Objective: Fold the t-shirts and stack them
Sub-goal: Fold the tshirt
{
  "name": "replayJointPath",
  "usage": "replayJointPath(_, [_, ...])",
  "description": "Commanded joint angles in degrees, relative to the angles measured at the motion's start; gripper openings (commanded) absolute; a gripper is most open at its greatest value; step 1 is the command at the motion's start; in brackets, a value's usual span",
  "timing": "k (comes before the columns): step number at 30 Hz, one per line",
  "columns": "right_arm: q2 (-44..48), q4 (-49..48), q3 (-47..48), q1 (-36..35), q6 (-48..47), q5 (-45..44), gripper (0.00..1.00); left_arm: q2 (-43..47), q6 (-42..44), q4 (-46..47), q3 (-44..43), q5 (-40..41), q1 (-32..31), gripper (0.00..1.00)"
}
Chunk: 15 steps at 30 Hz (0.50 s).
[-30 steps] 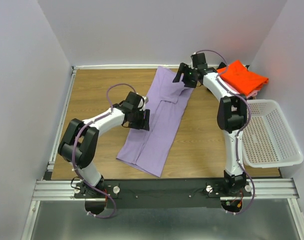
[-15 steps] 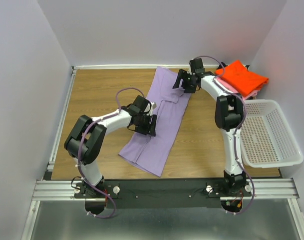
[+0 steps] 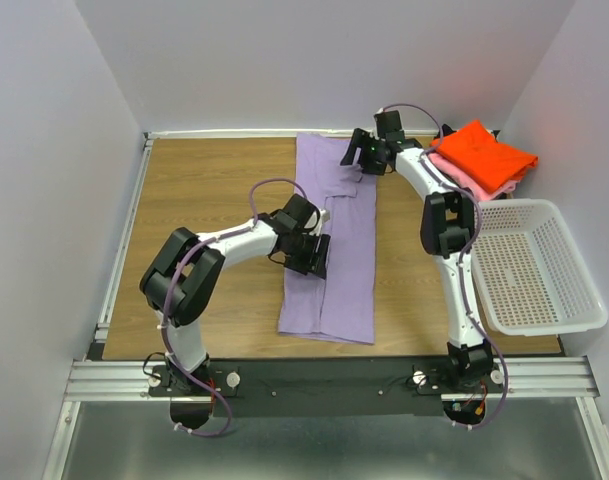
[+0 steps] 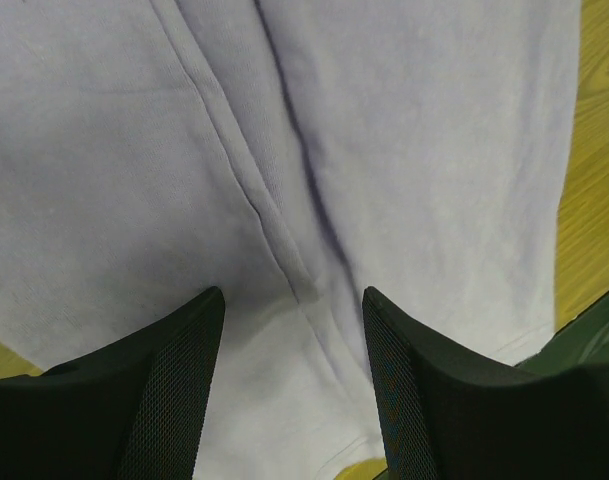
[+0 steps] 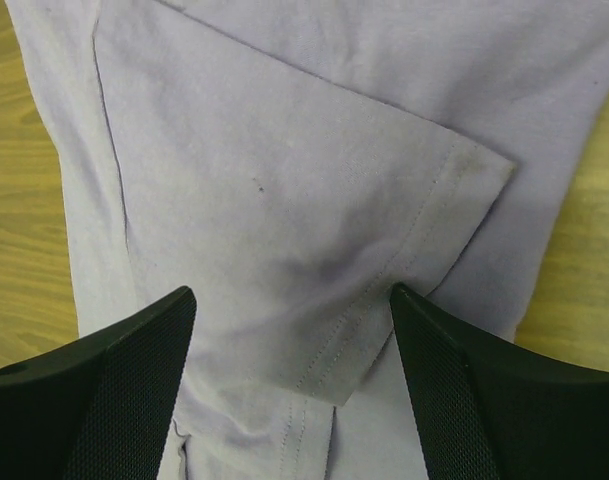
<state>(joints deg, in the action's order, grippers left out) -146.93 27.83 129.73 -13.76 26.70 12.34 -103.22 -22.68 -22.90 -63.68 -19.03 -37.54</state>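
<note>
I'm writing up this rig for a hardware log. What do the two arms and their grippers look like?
The left arm and right arm have white tube links joined by bulky black joint housings, and a thin purple cable loops along each. The left gripper and right gripper are black, each with two broad fingers with a fine mesh texture.

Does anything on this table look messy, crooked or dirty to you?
Only small things. The lavender t-shirt lies in a fairly straight folded strip, but its folded-in sleeve is a bit rumpled near the hem. In the far right corner, the pink shirt pokes out unevenly from under the orange-red shirt.
</note>
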Motion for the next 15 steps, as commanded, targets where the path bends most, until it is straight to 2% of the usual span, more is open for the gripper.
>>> replayJointPath(1, [-6.52,2.49,4.2,-0.22,0.28,-0.04,0.86,-2.6,-0.7,-4.52,-1.0,-0.4,-0.78,0.66])
replayJointPath(4, [-6.18,2.49,5.09,-0.22,-0.5,0.67,0.86,-1.47,-0.26,-5.75,-2.76,2.41,-0.78,0.66])
replayJointPath(10, [1.73,2.4,4.57,-0.13,-3.49,-2.05,0.87,4.86,-0.87,-6.2,-4.88,11.37,-0.17,0.67])
replayJointPath(14, [9.98,2.4,0.8,-0.13,-4.72,-2.84,0.87,11.19,-2.81,-3.3,-1.89,16.81,0.19,0.67])
replayJointPath(15, [12.0,2.4,-3.13,-0.13,-4.64,-3.02,0.87,12.07,-2.9,-3.04,-0.58,17.53,0.19,0.67])
